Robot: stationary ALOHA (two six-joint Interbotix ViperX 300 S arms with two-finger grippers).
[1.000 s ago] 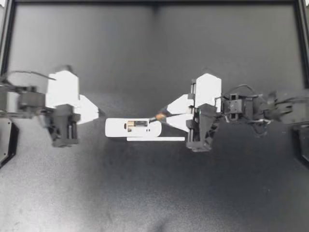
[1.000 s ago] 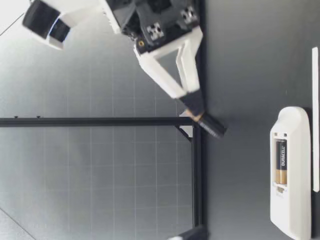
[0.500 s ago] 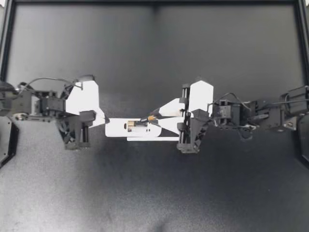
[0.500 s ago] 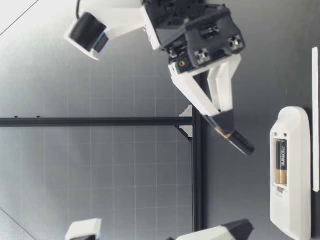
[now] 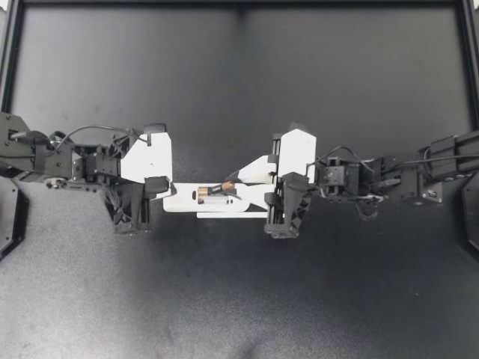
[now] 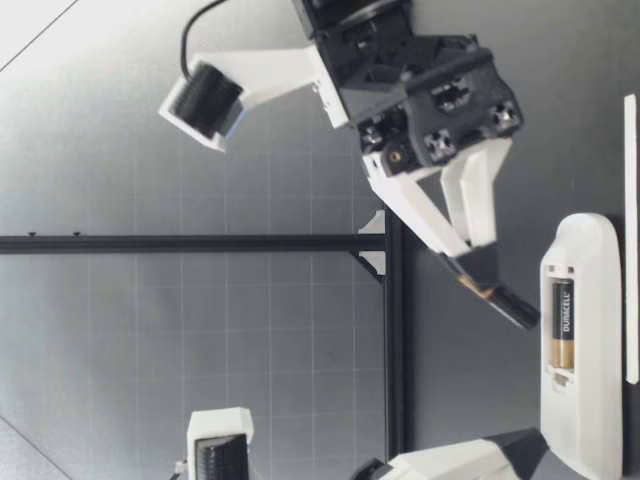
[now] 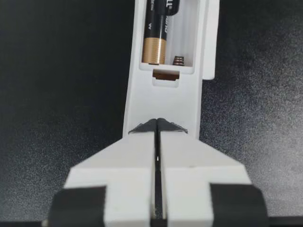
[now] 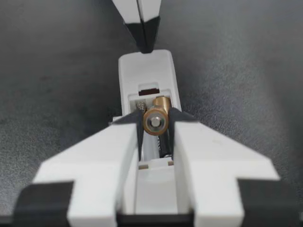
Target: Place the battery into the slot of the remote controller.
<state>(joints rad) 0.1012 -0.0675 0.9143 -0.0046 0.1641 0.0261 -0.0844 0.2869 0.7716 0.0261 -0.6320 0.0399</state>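
Observation:
The white remote (image 5: pixel 187 200) lies open side up mid-table, with one battery (image 5: pixel 210 195) seated in its slot. My right gripper (image 5: pixel 233 181) is shut on a second battery (image 5: pixel 224 185), held tilted just above the empty bay. From the right wrist view that battery (image 8: pixel 155 121) sits end-on between the fingers, over the remote (image 8: pixel 146 71). My left gripper (image 5: pixel 168 192) is shut, its tips over the remote's left end. The left wrist view has its shut tips (image 7: pixel 157 124) on the remote (image 7: pixel 163 97), with the seated battery (image 7: pixel 158 33) and a bare spring (image 7: pixel 178 60) ahead. The low view shows the held battery (image 6: pixel 500 298) just above the remote (image 6: pixel 585 400).
The slim white battery cover (image 5: pixel 236 215) lies on the table along the remote's near side, under my right gripper. A black frame (image 5: pixel 239 4) borders the dark tabletop.
Both arms moved inward to the remote. My right gripper carried the battery down and left until it hangs over the slot. My left gripper reached the remote's left end.

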